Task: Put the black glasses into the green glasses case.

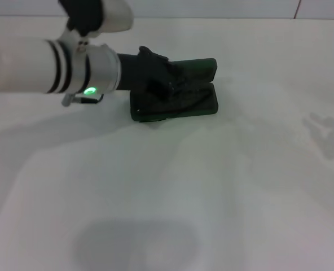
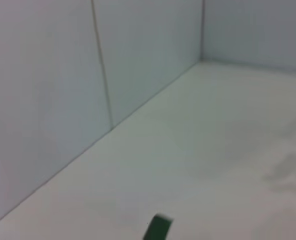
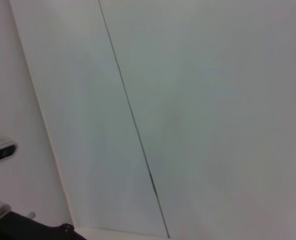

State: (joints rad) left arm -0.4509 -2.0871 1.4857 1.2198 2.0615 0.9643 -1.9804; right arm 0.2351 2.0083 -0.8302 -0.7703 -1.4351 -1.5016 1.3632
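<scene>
Glasses (image 1: 175,97), barely distinguishable, lie inside the open green case (image 1: 203,104) at the far middle of the white desk (image 1: 212,197), half hidden by the left claw (image 1: 164,84), its grip unreadable.

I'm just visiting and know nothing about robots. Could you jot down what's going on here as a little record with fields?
Surface: white table
Case: green glasses case lying open, lid raised at the back
Glasses: black glasses seem to lie in the open case, hard to make out against its dark inside
Left arm: reaches in from the left, its left tool over the case
Left tool fingers: cannot tell whether open or shut
Right arm: not seen in the head view
</scene>
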